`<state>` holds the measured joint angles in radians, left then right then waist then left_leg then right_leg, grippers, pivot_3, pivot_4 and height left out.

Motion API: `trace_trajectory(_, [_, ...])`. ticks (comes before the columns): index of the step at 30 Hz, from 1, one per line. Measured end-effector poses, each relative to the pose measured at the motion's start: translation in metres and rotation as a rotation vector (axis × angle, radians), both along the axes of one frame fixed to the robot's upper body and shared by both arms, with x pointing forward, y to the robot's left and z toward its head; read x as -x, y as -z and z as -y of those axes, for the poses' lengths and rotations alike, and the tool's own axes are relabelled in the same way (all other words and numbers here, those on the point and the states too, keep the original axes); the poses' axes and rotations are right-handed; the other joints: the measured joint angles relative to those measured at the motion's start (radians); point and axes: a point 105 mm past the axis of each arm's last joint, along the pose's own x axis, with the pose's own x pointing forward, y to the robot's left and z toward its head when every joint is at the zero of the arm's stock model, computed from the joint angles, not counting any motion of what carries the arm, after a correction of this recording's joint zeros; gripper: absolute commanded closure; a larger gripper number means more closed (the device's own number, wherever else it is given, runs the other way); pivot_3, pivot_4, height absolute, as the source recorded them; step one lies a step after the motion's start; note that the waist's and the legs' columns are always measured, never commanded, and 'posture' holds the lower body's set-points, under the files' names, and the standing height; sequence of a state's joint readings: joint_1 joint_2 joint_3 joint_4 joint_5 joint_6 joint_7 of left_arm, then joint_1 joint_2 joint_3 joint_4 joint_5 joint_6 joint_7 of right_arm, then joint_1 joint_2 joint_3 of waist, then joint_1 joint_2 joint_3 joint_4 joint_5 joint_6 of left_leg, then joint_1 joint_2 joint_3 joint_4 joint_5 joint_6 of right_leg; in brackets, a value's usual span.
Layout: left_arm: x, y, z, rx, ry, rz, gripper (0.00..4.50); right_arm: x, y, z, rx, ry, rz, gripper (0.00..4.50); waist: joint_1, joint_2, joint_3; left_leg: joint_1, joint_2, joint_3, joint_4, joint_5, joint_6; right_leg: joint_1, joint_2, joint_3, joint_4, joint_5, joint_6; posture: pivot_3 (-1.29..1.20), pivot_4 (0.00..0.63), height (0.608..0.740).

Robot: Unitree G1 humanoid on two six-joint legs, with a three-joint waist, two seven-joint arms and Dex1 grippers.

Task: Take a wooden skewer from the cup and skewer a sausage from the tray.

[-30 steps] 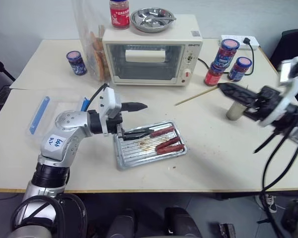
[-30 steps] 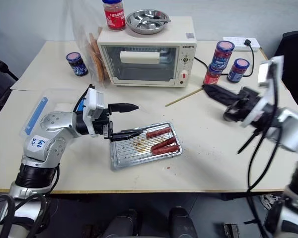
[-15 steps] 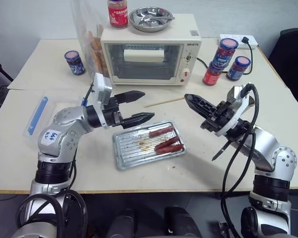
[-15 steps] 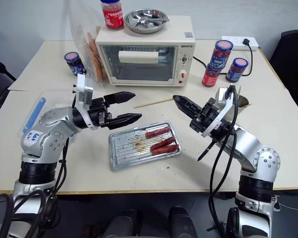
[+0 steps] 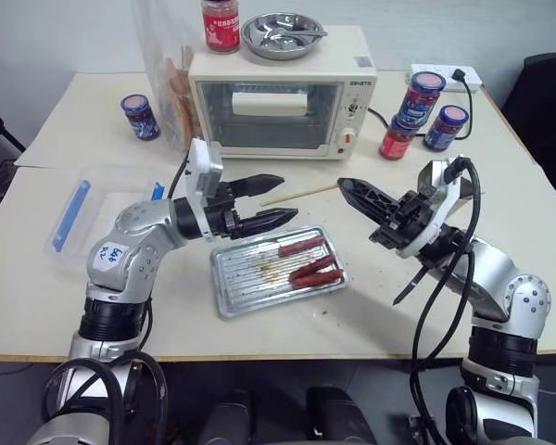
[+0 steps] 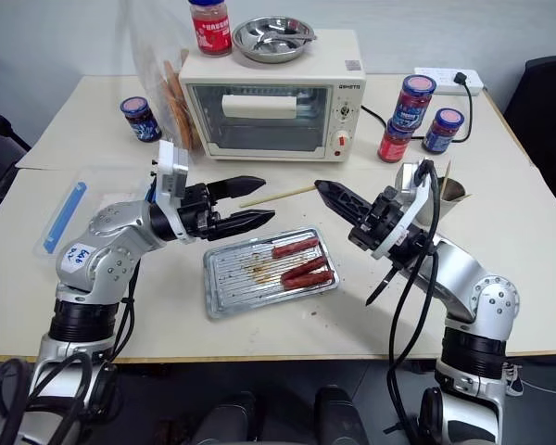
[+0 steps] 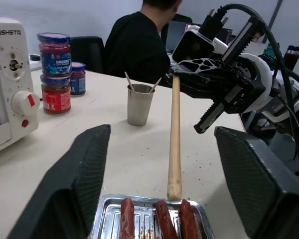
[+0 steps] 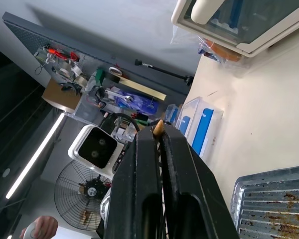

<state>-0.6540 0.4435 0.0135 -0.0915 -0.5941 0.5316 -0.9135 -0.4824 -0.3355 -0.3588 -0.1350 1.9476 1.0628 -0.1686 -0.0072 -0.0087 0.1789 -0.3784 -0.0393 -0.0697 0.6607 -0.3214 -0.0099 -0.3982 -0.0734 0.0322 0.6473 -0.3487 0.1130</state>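
Observation:
My right gripper [image 5: 345, 185] is shut on the wooden skewer [image 5: 299, 194], which sticks out level towards my left gripper [image 5: 288, 197]. The left gripper is open, one finger on each side of the skewer's free end [image 7: 175, 144] without touching it. Both hang just above the far edge of the metal tray [image 5: 244, 277]. Three reddish-brown sausages [image 5: 302, 247] lie side by side at the tray's right end. The cup [image 7: 140, 104] stands behind the right arm with more skewers in it.
A toaster oven [image 5: 283, 102] stands at the back with a round steel dish [image 5: 283, 35] and a red jar [image 5: 221, 23] on top. Jars [image 5: 424, 93] sit to its right and a blue jar [image 5: 141, 116] to its left. A clear plastic box [image 5: 83, 213] lies at the left. A person in black [image 7: 139, 45] sits beyond the table.
My right gripper has swung in from the right with the skewer, bringing its end between the left fingers. The left gripper has lifted off the tray and its fingers have drawn closer together.

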Motion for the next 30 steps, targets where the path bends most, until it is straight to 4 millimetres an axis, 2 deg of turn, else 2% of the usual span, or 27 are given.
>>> trace_trajectory(4, [-0.001, 0.000, 0.000, -0.002, 0.000, 0.004, 3.01, 0.000, 0.000, -0.001, -0.001, -0.002, 0.002, 4.50, 0.000, 0.000, 0.000, 0.000, 0.000, 0.000, 0.000, 0.000, 0.000, 0.000, 0.000, 0.000, 0.000, 0.000, 0.000, 0.00, 0.150, 0.740])
trace_trajectory(14, [-0.002, 0.002, 0.001, 0.000, 0.001, -0.002, 3.01, 0.003, -0.002, -0.002, 0.004, -0.010, 0.016, 4.50, 0.001, 0.000, 0.000, 0.000, 0.000, 0.000, 0.000, 0.000, 0.000, 0.000, 0.000, 0.000, 0.000, 0.000, 0.000, 0.00, 0.150, 0.740])
trace_trajectory(17, [-0.002, 0.002, 0.003, 0.009, 0.001, -0.003, 3.47, 0.003, -0.002, -0.002, 0.004, -0.011, 0.017, 4.50, 0.001, 0.000, 0.000, 0.000, 0.000, 0.000, 0.000, 0.000, 0.000, 0.000, 0.000, 0.000, 0.000, 0.000, 0.000, 0.00, 0.150, 0.740])
trace_trajectory(21, [0.001, 0.001, 0.007, 0.020, 0.021, 0.004, 4.44, 0.002, -0.003, -0.001, -0.003, -0.002, 0.018, 4.50, 0.001, 0.000, 0.000, 0.000, 0.000, 0.000, 0.000, 0.000, 0.000, 0.000, 0.000, 0.000, 0.000, 0.000, 0.000, 0.00, 0.150, 0.740])
trace_trajectory(30, [0.003, 0.001, 0.010, 0.020, 0.031, 0.008, 4.49, 0.001, -0.004, 0.001, -0.012, 0.005, 0.018, 4.50, 0.001, 0.000, 0.000, 0.000, 0.000, 0.000, 0.000, 0.000, 0.000, 0.000, 0.000, 0.000, 0.000, 0.000, 0.000, 0.00, 0.150, 0.740])
